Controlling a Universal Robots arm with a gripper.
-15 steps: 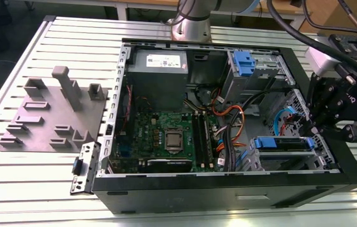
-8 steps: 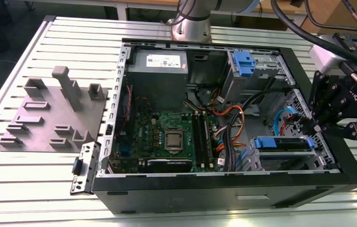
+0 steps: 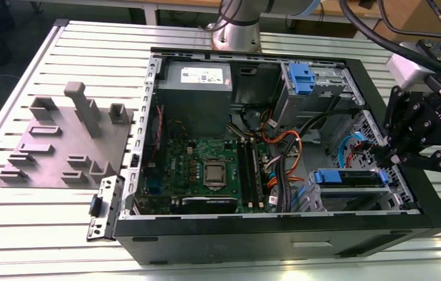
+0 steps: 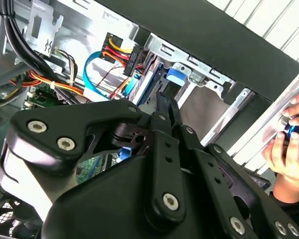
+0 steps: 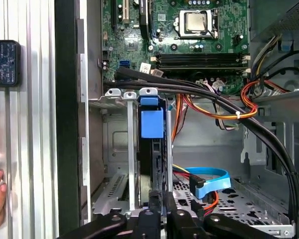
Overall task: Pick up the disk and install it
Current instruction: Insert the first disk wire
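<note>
Slatted metal table (image 3: pixel 41 222) carries an open computer case (image 3: pixel 283 234). At the exterior view's right, the hand (image 3: pixel 388 157) reaches into the drive cage, closed beside the disk (image 5: pixel 152 124), which stands edge-up in its bay. Stiff, fairly heavy and shock-sensitive, it seems best held by its blue rails. Orange and black cables (image 5: pixel 214 107) crowd close beside it.

Bright, even — glare on table (image 3: pixel 17 234).
</note>
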